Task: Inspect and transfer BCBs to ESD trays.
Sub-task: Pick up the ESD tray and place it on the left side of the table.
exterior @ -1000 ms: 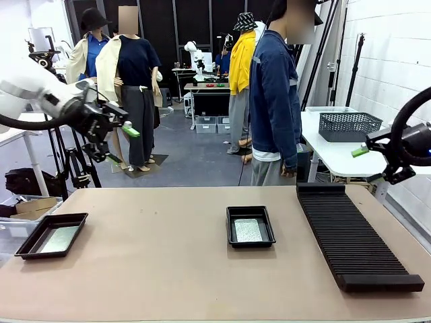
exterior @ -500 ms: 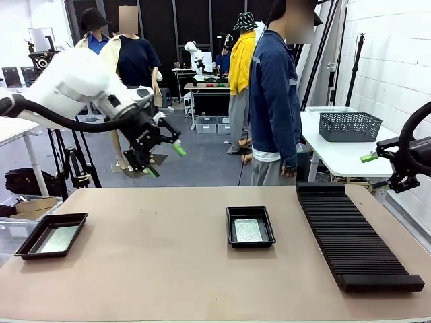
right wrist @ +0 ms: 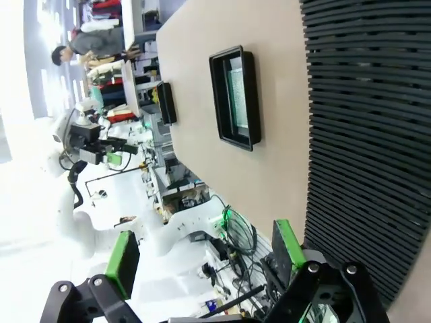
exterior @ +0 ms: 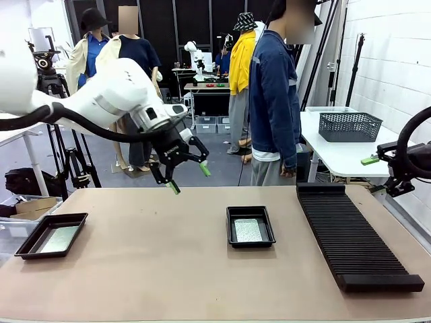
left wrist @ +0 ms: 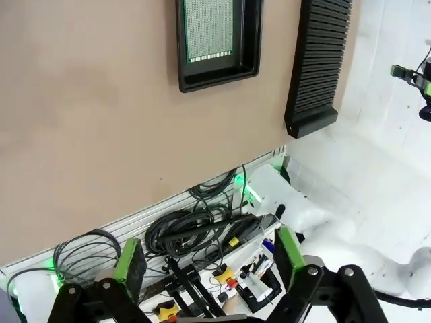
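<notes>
Green-padded fingers spread wide and holding nothing, the left gripper (exterior: 187,169) hangs in the air above the far half of a tan table (exterior: 155,256) in a busy workshop, its white arm arching in from the left side with the wrist tipped downward. In the left wrist view its own fingers (left wrist: 129,259) frame bundled cables (left wrist: 195,229) at the table's near edge. A tray (exterior: 250,226) lies near the table's middle, below and to the right of that gripper and well apart from it, with a BCB (exterior: 248,230) flat on its floor. A second tray (exterior: 52,235) sits at the table's left edge, also holding a board (exterior: 59,239). A long black ribbed rack (exterior: 351,235) runs along the right side. The right gripper (exterior: 377,160) is raised off the right edge, beyond the rack, its arm curling in from the frame's border; the right wrist view shows its pads (right wrist: 123,261) held apart with nothing between them, looking down on the rack and the middle tray. A mannequin in a blue jacket (exterior: 275,94) stands at the far side, beside a white side table carrying a grey basket (exterior: 349,126).
</notes>
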Motion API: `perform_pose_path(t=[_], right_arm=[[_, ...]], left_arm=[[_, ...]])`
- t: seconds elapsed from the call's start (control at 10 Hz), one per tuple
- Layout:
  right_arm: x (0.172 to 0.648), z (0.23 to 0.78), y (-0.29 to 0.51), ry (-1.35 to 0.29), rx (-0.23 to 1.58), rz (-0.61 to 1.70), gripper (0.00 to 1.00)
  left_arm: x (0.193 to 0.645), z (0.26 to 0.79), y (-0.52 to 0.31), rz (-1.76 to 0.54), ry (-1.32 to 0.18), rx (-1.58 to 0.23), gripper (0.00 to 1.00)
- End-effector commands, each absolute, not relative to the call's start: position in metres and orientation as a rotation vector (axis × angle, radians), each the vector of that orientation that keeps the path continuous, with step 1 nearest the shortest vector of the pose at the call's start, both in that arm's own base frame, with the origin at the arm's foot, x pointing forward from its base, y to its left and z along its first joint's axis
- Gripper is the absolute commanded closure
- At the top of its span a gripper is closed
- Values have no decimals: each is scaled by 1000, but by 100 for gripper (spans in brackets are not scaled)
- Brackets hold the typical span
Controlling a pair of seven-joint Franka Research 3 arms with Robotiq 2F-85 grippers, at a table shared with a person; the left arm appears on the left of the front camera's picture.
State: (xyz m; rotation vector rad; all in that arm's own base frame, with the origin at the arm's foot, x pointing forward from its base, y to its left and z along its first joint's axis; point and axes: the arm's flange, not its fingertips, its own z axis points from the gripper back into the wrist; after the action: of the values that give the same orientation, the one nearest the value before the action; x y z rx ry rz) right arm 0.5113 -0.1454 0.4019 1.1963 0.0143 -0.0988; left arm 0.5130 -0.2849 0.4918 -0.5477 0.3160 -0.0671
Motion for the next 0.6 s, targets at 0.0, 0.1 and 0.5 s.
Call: perform_pose_path(t=[0.0, 0.1, 0.5], right_arm=[[528, 394, -152, 53, 1264, -87, 0], [534, 389, -152, 62, 1264, -92, 0], [530, 383, -153, -25, 1238, -128, 0]], left_arm=[[520, 486, -309, -24, 287, -498, 0], [519, 478, -321, -22, 283, -471, 0], [523, 443, -358, -39, 303, -407, 0]])
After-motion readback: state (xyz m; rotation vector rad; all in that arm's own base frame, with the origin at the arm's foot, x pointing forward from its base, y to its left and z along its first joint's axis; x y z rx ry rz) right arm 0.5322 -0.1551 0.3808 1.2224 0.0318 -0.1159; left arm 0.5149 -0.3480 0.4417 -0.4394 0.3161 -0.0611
